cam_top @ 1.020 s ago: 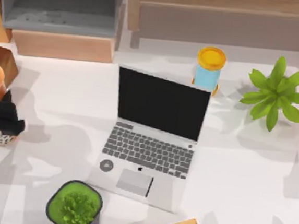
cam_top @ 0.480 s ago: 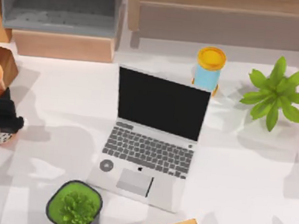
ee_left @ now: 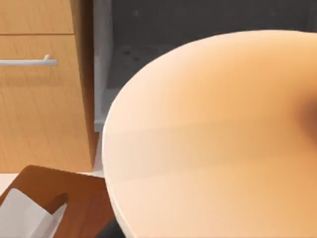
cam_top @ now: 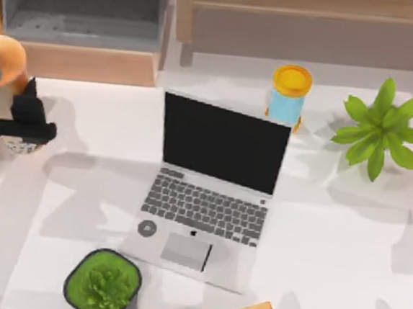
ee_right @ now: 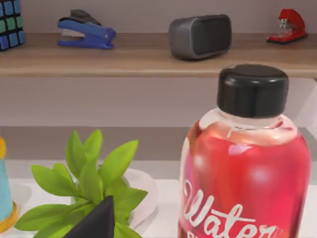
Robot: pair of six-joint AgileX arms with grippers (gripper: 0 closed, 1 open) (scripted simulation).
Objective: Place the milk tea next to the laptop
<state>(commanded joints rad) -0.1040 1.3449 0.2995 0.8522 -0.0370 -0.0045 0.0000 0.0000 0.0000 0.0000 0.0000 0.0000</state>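
- Top view: the left gripper (cam_top: 23, 120) sits at the table's (cam_top: 344, 232) left edge, its fingers clamped on the milk tea (cam_top: 8, 61), which tilts and is partly cut off by the picture's edge. The laptop (cam_top: 210, 191) stands open at the table's middle, well apart from the cup. A blue cylinder (cam_top: 290, 97) stands just behind the screen.
- Left wrist view: the milk tea's orange lid (ee_left: 213, 139) looms close; a wooden drawer (ee_left: 39, 94) lies behind.
- Right wrist view: a dark fingertip (ee_right: 96, 220) of the right gripper shows before a leafy plant (ee_right: 94, 186) and a red water bottle (ee_right: 247, 163); I cannot tell how its fingers stand.
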